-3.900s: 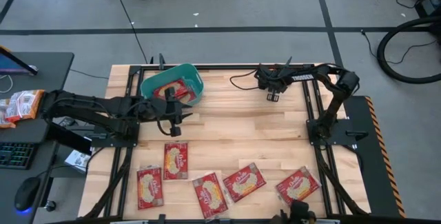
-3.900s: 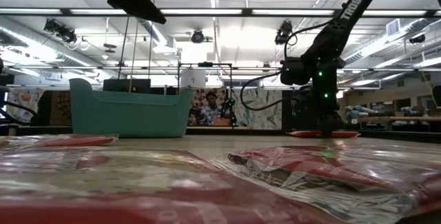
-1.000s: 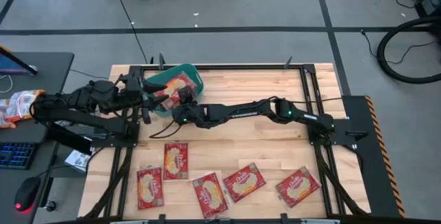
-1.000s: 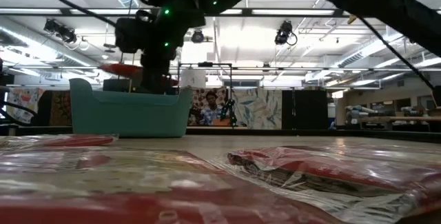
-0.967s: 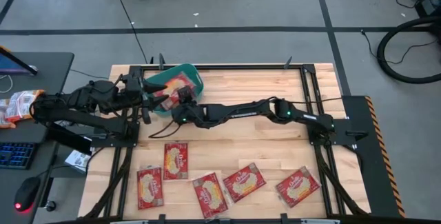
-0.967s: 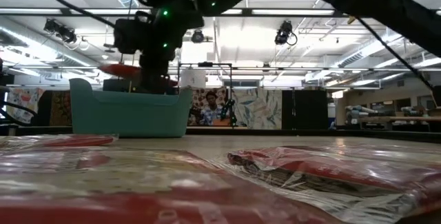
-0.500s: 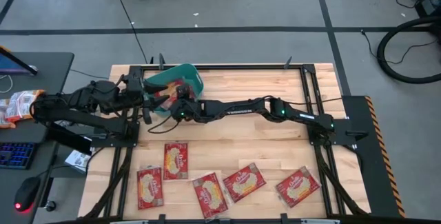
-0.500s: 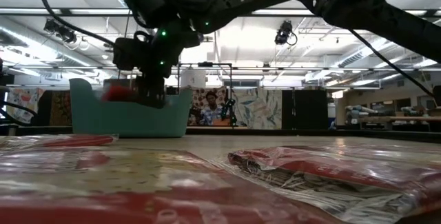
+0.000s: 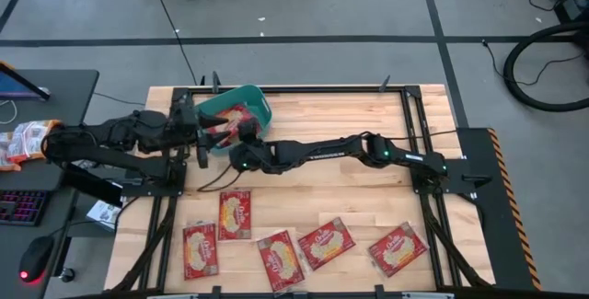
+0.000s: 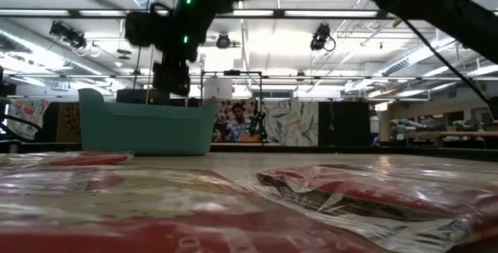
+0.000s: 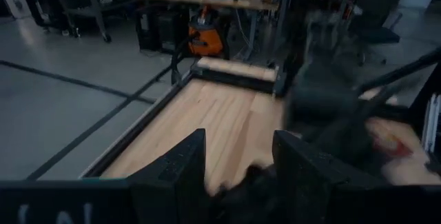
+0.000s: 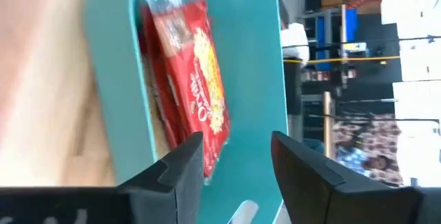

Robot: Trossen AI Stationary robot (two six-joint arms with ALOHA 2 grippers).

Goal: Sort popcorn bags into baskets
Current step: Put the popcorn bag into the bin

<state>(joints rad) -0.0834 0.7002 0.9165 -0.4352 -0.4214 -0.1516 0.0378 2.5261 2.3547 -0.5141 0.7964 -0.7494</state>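
Bag (image 12: 196, 79) lies in tub (image 12: 114, 79) just beyond R gripper (image 12: 238, 158), fingers spread, holding nothing; L gripper (image 11: 238, 158) spread too.

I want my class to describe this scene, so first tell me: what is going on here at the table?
A two-armed robot is sorting red popcorn bags into a teal basket. The right tool hangs by the basket's edge with its fingers open and nothing between them; a bag lies inside the basket. The left tool waits beside the basket, also open. Five bags lie along the table's near edge.
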